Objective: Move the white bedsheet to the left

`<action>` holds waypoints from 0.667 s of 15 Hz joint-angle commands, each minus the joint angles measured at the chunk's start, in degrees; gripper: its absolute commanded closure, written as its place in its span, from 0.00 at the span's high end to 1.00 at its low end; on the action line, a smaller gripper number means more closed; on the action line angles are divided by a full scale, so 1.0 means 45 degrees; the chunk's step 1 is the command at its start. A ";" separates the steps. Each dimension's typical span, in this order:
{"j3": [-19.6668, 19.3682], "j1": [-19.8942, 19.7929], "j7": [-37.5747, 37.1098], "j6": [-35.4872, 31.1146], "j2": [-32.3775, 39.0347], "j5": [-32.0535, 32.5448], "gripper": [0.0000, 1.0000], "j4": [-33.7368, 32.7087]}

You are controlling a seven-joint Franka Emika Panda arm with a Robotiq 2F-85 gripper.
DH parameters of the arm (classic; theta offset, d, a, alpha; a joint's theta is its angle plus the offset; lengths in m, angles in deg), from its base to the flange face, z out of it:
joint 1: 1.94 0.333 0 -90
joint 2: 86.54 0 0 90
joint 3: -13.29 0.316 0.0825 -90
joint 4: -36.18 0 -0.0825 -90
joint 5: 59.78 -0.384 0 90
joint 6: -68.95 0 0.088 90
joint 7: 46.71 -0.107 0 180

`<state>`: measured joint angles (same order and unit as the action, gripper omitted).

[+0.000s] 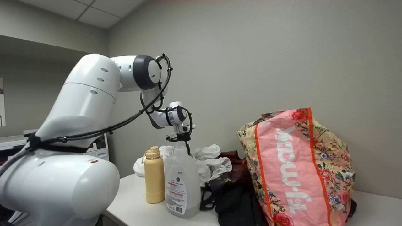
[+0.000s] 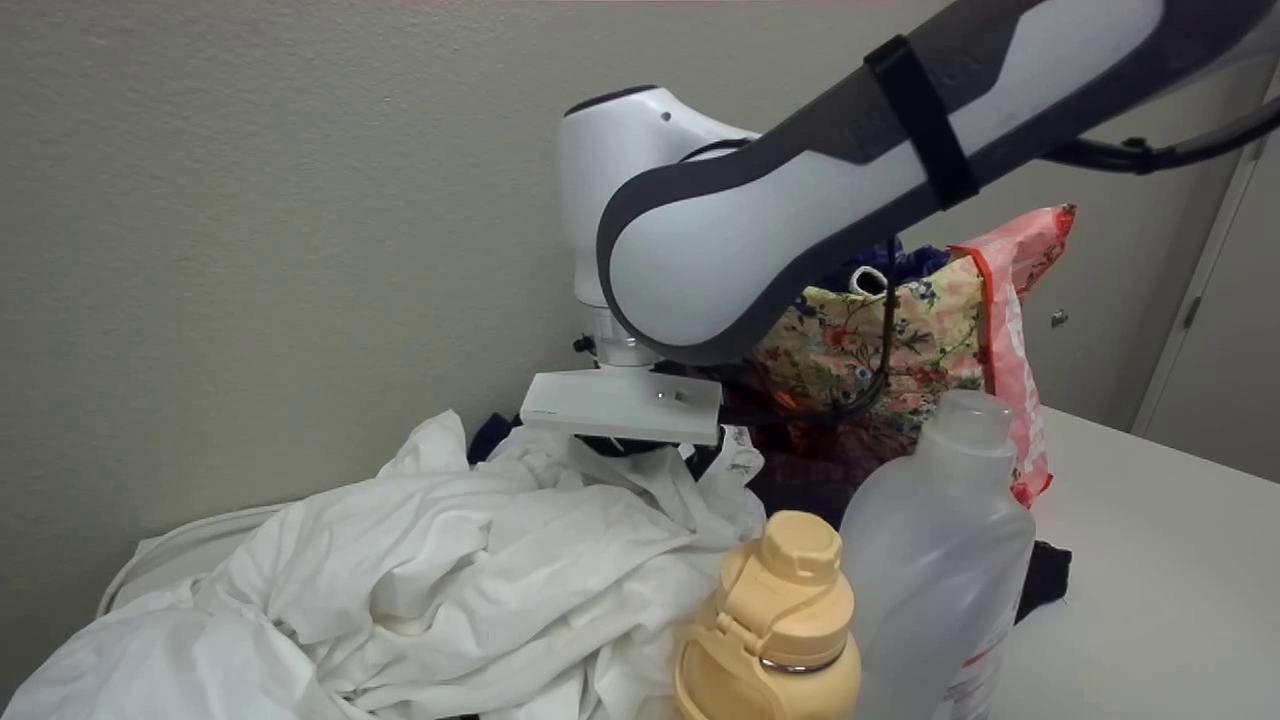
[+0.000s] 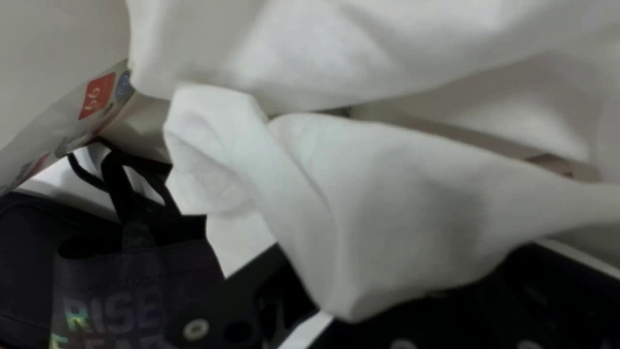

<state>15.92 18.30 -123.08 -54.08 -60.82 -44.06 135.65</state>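
One tabletop (image 2: 1160, 580) carries it all, and the white bedsheet (image 2: 500, 570) lies there in a big rumpled heap, behind the clear jug (image 1: 182, 183) and the yellow bottle (image 1: 154, 175) in an exterior view. I'd expect it to handle soft and limp: light by the handful, a drag in bulk, neither fragile nor very slippery. Trailing cloth could tip the bottle. The hand (image 2: 640, 447) is low at the heap; whether it stands wide, narrow or clamped I cannot tell, because in the wrist view a fold (image 3: 387, 208) drapes across and hides the tips. Best hold: a thick gathered ridge, several layers deep, rather than one thin edge.
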 commanded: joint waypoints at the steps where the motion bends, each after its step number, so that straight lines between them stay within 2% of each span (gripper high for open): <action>1: 0.0461 -0.0517 0.0890 -0.0378 -0.0490 -0.1256 0.03 0.0565; 2: 0.0502 -0.0570 0.0976 -0.0630 -0.0496 -0.1515 0.01 0.0613; 5: 0.0582 -0.0734 0.1291 -0.1737 -0.0517 -0.2245 0.07 0.0840; 6: 0.0567 -0.0754 0.1413 -0.2248 -0.0523 -0.2410 0.06 0.0966; 8: 0.0392 -0.0656 0.1315 -0.3403 -0.0498 -0.2289 0.06 0.1230; 9: 0.0365 -0.0286 0.0869 -0.2744 -0.1212 -0.2083 0.06 0.0701; 10: 0.0280 -0.0091 0.0637 -0.3153 -0.1420 -0.1849 0.05 0.0696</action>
<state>17.39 15.94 -118.16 -67.01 -61.27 -53.09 138.12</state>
